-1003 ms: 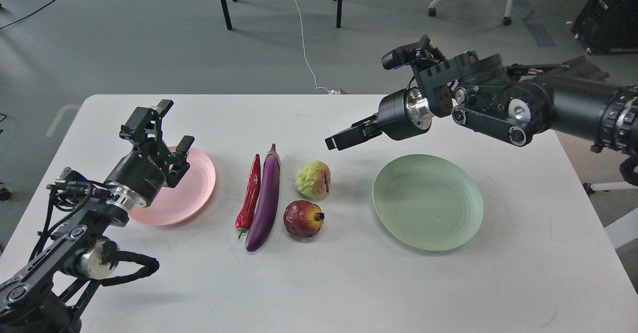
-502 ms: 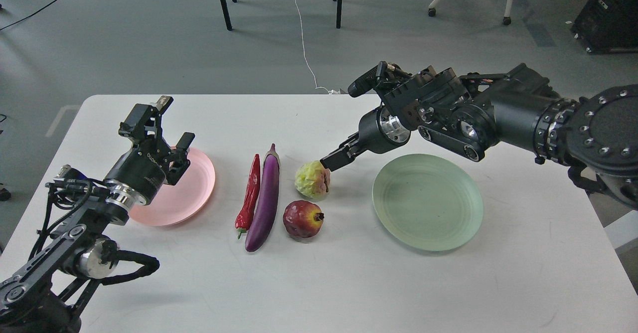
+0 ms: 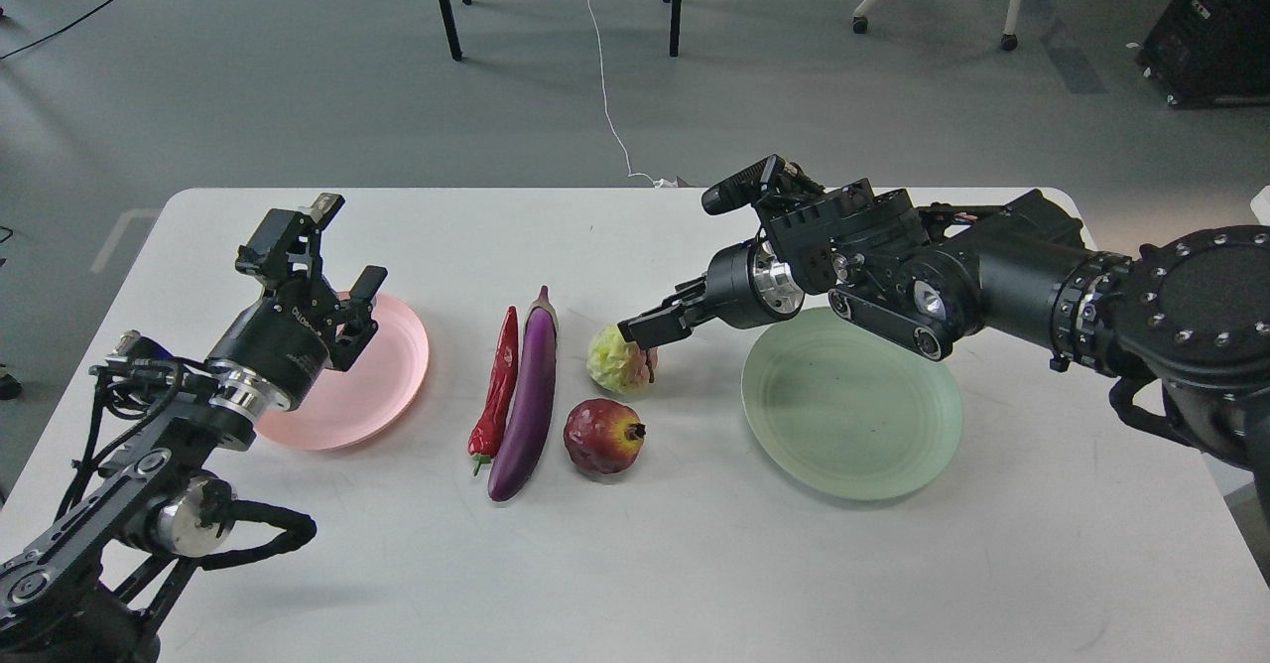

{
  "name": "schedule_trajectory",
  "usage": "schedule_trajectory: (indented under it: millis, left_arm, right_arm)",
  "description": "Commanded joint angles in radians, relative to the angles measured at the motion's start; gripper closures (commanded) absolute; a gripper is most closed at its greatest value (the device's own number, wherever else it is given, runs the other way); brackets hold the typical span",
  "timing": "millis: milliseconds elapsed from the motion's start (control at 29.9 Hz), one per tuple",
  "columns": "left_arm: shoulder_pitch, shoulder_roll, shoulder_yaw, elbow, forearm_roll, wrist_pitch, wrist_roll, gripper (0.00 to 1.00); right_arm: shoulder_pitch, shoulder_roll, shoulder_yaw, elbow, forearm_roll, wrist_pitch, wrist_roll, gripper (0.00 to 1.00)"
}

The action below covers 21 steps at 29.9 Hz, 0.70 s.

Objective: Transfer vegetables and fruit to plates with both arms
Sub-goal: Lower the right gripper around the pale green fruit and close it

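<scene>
A purple eggplant [image 3: 528,403] and a red chili pepper [image 3: 497,383] lie side by side at the table's middle. Right of them are a bumpy yellow-green fruit [image 3: 613,362] and, nearer me, a dark red pomegranate [image 3: 602,436]. The pink plate [image 3: 382,380] is on the left and the mint-green plate [image 3: 851,403] on the right; both are empty. My right gripper [image 3: 645,341] is at the yellow-green fruit's top right, fingers apart, one across its top. My left gripper [image 3: 347,246] is open and empty above the pink plate's far left edge.
The white table [image 3: 695,564] ends just beyond my arms. Chair and table legs [image 3: 444,3] and a white cable [image 3: 605,77] are on the grey floor behind it. My right arm [image 3: 992,276] reaches over the far edge of the green plate.
My right gripper has come down and to the left, from above the table onto the yellow-green fruit. The left arm and all the food have stayed put.
</scene>
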Motion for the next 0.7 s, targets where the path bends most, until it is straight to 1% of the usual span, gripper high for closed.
schedule_trajectory:
  millis: [0,201,535,669]
  left_arm:
    - [0.004,0.002,-0.001,0.000,0.000,0.000,0.000,0.02]
    - [0.005,0.002,-0.009,-0.001,0.000,-0.002,0.000,0.02]
    - [0.007,0.003,-0.014,-0.001,0.000,-0.002,0.000,0.02]
    - [0.007,0.003,-0.014,-0.003,0.000,-0.002,0.000,0.02]
  right_arm:
    - [-0.022,0.000,0.002,-0.015,0.001,-0.029,0.000,0.01]
    - [-0.051,0.000,0.037,-0.023,0.031,-0.034,0.000,0.01]
    - [-0.080,0.000,0.042,-0.002,0.056,-0.035,0.000,0.01]
    - [-0.097,0.000,0.043,0.005,0.056,-0.055,0.000,0.01]
